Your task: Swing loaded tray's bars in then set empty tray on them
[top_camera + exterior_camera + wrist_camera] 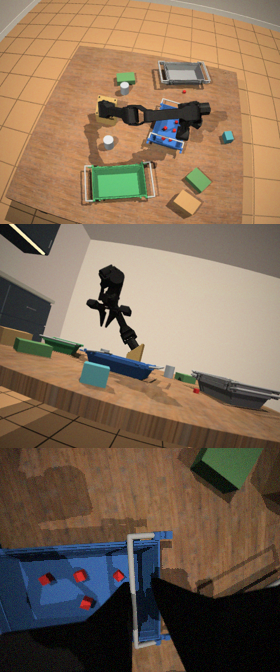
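Observation:
The loaded blue tray (154,132) (118,365) (75,550) stands mid-table and holds several small red blocks (165,128) (80,576). Its near white bar (172,139) (131,568) lies just inside the end wall, across the top. Its far bar (170,100) hangs out over the other end. My gripper (184,133) (105,326) (140,585) hangs high above the near end of the tray, pointing down, nearly shut with nothing between its fingers. An empty green tray (92,183) (62,345) lies at the front and an empty grey tray (202,71) (231,391) at the back.
A loose red block (184,91) (196,390) lies near the grey tray. A cyan block (228,137) (95,374), green blocks (198,180) (125,78), a tan block (187,202) and two white cylinders (124,88) (109,142) stand around the table.

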Tool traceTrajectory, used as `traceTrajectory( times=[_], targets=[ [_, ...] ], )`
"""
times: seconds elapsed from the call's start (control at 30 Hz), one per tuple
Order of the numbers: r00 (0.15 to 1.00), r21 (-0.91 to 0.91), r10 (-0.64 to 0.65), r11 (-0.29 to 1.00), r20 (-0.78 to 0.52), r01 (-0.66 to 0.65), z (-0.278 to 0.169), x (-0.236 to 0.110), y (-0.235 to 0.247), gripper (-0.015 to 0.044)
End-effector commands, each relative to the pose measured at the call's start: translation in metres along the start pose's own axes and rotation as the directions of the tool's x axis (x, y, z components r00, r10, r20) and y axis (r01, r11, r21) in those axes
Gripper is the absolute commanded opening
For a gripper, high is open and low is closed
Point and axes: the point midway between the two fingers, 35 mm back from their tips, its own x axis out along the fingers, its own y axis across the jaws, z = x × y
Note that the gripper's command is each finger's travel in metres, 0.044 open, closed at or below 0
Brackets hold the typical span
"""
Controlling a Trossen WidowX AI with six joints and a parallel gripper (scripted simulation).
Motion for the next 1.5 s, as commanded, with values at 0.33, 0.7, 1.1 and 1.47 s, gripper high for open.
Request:
traceTrajectory(
  times=[0.33,0.7,1.1,1.47],
  targets=[
    [0.999,0.063,0.018,0.998,-0.045,-0.015,-0.023,0.046,0.207,0.0083],
    [0.999,0.086,0.01,0.996,-0.05,-0.006,-0.048,0.061,0.264,0.0083],
    [0.999,0.086,0.01,0.996,-0.05,-0.005,-0.048,0.098,0.264,0.0083],
    [0.999,0.086,0.008,0.996,-0.05,-0.004,-0.051,0.121,0.264,0.0083]
  ],
)
